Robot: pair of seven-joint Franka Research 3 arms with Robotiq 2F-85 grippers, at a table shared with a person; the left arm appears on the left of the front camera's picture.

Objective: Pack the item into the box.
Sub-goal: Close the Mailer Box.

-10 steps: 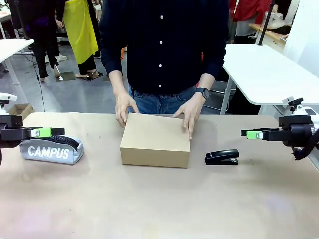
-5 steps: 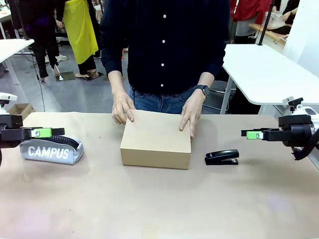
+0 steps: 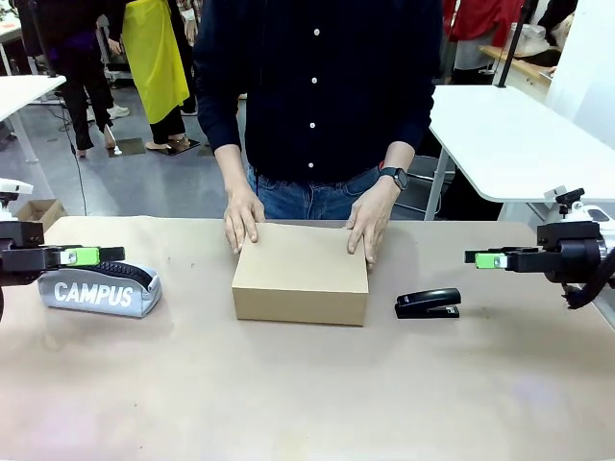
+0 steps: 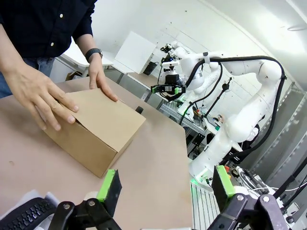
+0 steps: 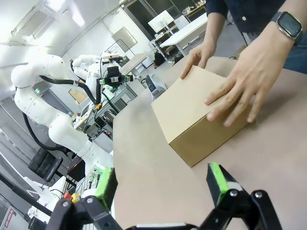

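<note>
The box [image 3: 300,272] is a closed brown cardboard box lying flat mid-table, also seen in the left wrist view [image 4: 98,127] and the right wrist view [image 5: 199,115]. A person's two hands [image 3: 242,217] rest on its far corners. The item is out of view. My left gripper [image 3: 101,255] hovers at the table's left edge, above a grey pencil case, its jaws wide open [image 4: 165,184] and empty. At the right edge my right gripper [image 3: 485,258] hangs level, also open [image 5: 163,184] with nothing between its fingers.
A grey "CAMPUS" pencil case [image 3: 101,288] lies at the left below my left gripper. A black stapler [image 3: 428,303] sits right of the box. Brown paper covers the table [image 3: 307,394], with bare room in front. White tables stand behind.
The person's hands have shifted a little on the box's far edge, now lying flat on its corners. Both grippers have stayed where they were.
</note>
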